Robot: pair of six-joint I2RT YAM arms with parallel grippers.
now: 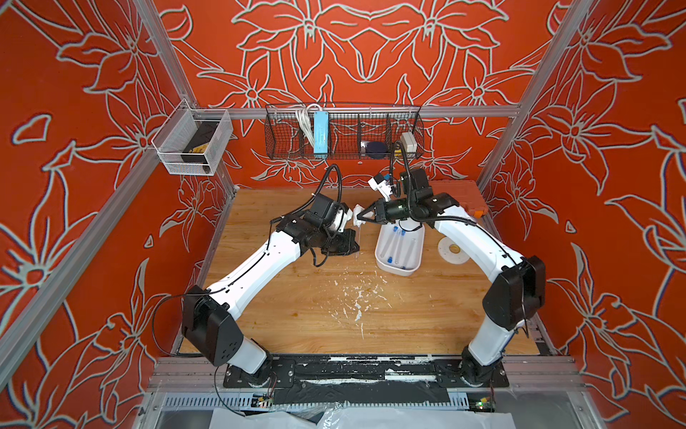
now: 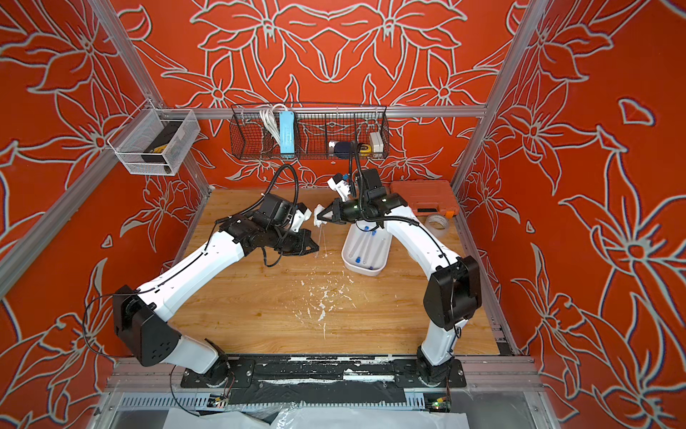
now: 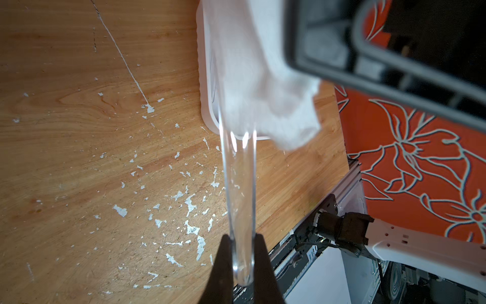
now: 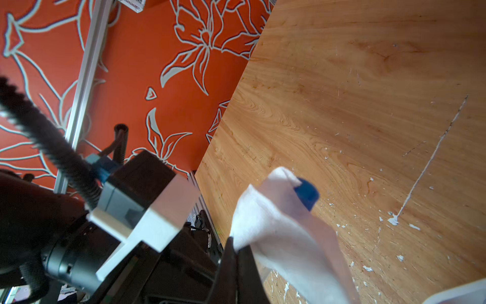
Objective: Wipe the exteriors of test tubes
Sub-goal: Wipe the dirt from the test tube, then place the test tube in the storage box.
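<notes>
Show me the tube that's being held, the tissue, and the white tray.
tube (image 3: 240, 197), left wrist view, clear middle of its body.
tissue (image 3: 284, 105), left wrist view, crumpled middle.
tray (image 1: 397, 271), a top view, near outer wall.

test tube: clear, blue-capped, held aloft | other test tubes: lying in white tray

A scuffed wooden bench, flecked with white scraps, sits inside a booth of red walls patterned with pale flowers. A black wire basket on the back rail holds a light-blue power strip and white cables. A white mesh basket at the left corner holds a black box. An orange case lies at the bench's far right corner.
</notes>
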